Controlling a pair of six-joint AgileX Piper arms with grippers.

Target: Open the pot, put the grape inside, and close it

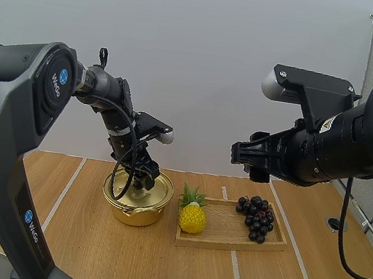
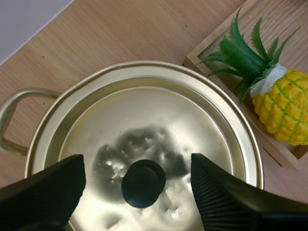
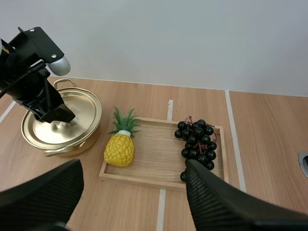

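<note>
Left wrist view: left gripper (image 2: 137, 168) spread wide either side of the knob (image 2: 143, 183) on the lid (image 2: 144, 115), which sits on the pot (image 1: 134, 214). Right gripper (image 3: 134, 169), fingers apart, hangs above the tray (image 1: 224, 241); grapes (image 1: 255, 218) lie at its right end, pineapple (image 1: 192, 217) left.

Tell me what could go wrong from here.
The left gripper, open, straddles the small black knob on the round golden lid; a shallow pinch might slip off it.
The yellow pineapple stands in the wooden tray close beside the golden metal pot, between it and the bunch of dark grapes; the open right gripper could knock it when carrying grapes across.
</note>
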